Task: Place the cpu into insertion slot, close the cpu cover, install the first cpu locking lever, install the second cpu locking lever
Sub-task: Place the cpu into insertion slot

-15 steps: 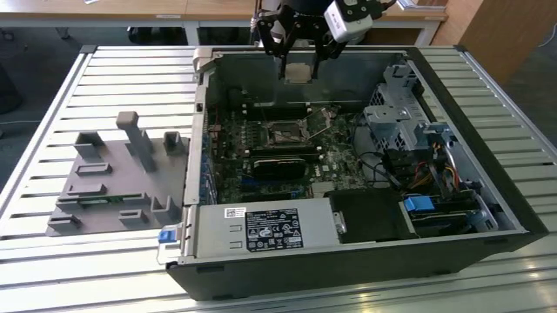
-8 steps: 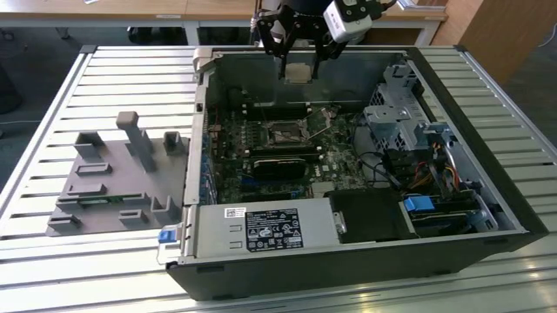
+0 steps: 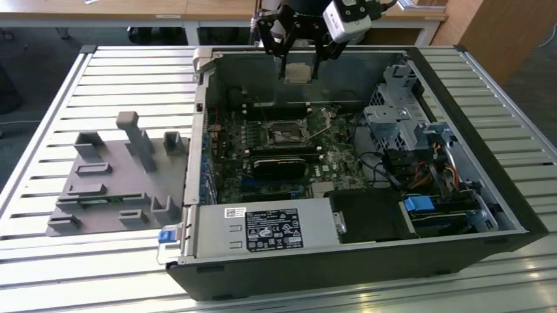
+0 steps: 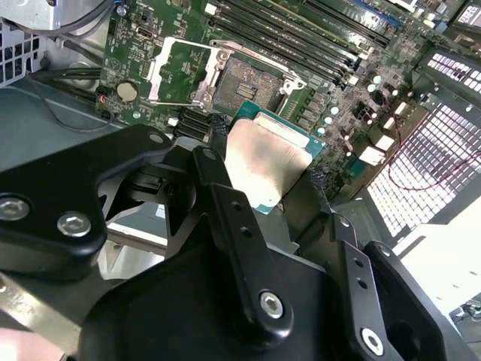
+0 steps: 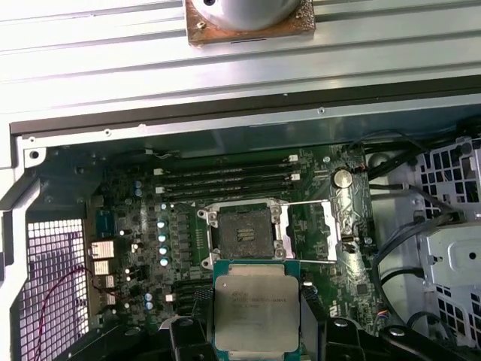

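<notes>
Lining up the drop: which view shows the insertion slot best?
The first wrist view: the insertion slot faces the camera squarely, unobstructed. The second wrist view shows it tilted; the exterior view, distant inside the case.

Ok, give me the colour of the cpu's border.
The cpu border is teal-green; best in the first wrist view.

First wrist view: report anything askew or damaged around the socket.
Nothing stands out. The insertion slot lies empty with the cpu cover swung open beside it, and the tool holds the cpu clear of the board.
</notes>
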